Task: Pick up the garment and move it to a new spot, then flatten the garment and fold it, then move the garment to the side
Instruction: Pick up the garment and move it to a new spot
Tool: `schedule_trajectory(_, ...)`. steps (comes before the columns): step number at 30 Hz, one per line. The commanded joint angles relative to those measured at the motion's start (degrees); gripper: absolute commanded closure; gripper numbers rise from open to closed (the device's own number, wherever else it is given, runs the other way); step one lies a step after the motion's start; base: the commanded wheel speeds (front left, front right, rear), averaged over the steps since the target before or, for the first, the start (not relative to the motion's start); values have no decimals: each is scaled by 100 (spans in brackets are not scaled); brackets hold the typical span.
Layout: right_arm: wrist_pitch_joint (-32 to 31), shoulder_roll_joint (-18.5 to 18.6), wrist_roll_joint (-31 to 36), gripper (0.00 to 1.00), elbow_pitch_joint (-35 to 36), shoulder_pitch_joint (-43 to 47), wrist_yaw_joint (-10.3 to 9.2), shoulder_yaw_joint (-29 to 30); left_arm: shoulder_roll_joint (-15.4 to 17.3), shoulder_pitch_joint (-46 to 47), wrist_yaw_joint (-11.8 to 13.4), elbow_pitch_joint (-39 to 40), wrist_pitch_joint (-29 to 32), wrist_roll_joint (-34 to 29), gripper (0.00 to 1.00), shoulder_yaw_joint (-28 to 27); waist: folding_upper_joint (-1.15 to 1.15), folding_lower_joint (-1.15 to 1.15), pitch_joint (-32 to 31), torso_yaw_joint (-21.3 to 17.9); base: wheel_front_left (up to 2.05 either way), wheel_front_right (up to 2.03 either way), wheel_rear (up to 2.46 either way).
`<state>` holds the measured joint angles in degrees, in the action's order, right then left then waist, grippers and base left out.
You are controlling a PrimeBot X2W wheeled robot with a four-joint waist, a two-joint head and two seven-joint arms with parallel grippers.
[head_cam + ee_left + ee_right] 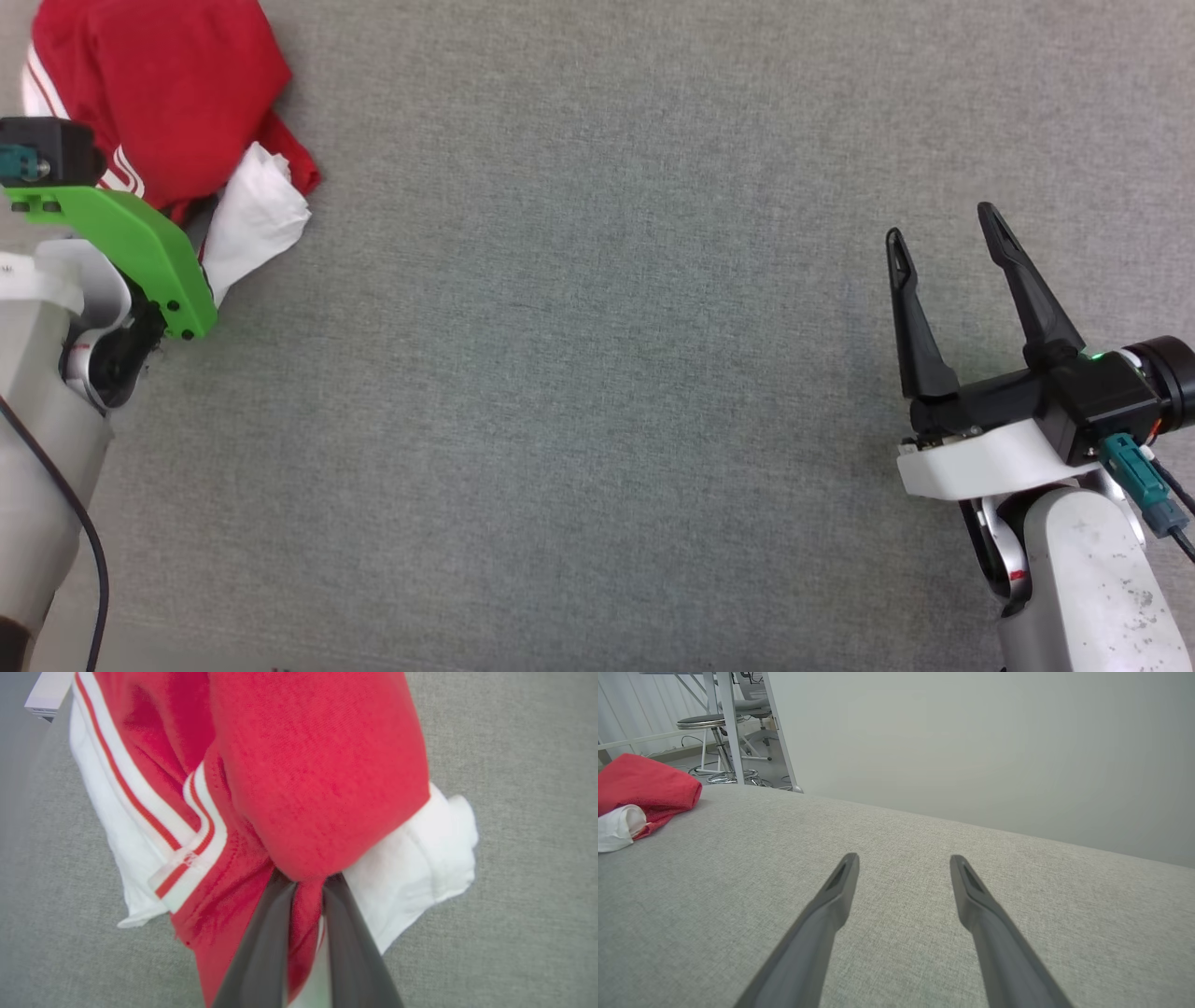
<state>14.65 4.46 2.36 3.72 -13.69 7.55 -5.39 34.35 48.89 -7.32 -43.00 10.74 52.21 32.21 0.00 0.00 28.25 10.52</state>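
At the bottom middle of the left wrist view, the left gripper [308, 889] has its two dark fingers drawn close together, pinching a fold of red cloth from the shirt [317, 765], whose bunched red body, striped trim and white sleeves spread across the upper frame. In the head view the shirt lies crumpled in the upper left corner on the grey table [597, 373]. At the right edge, the right gripper [941, 224] holds its fingers spread wide above bare table, well apart from the shirt.
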Motion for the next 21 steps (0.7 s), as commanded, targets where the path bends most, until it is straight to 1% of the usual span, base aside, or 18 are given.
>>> schedule_trajectory(1, 35, -7, -5, 0, -44, -7, -6, 17, 62, -117, -16, 23, -203, 1, 100, 42, 0, 0, -267, 76, 0, 0, 0)
schedule_trajectory(6, 35, -65, -100, 0, -159, 133, -6, 89, 316, -197, -16, 290, -914, -62, 100, 49, 0, 0, -788, 124, 0, 0, 0)
schedule_trajectory(9, 35, -95, -141, 0, -211, 244, -6, 154, 474, -193, -11, 522, -1217, -197, 100, 42, 0, 0, -1076, 146, 0, 0, 0)
schedule_trajectory(11, 35, -113, -173, 0, -239, 312, -6, 194, 572, -167, 48, 740, -1381, -319, 100, 36, 0, 0, -1273, 155, 0, 0, 0)
schedule_trajectory(16, 35, -145, -267, 0, -286, 478, -6, 247, 781, -75, 340, 1521, -1552, -569, 100, 0, 0, 0, -1690, 123, 0, 0, 0)
schedule_trajectory(21, 35, -155, -432, 0, -295, 592, -6, 266, 891, -34, 646, 2408, -1486, -793, 100, 46, 0, 0, -1973, -39, 0, 0, 0)
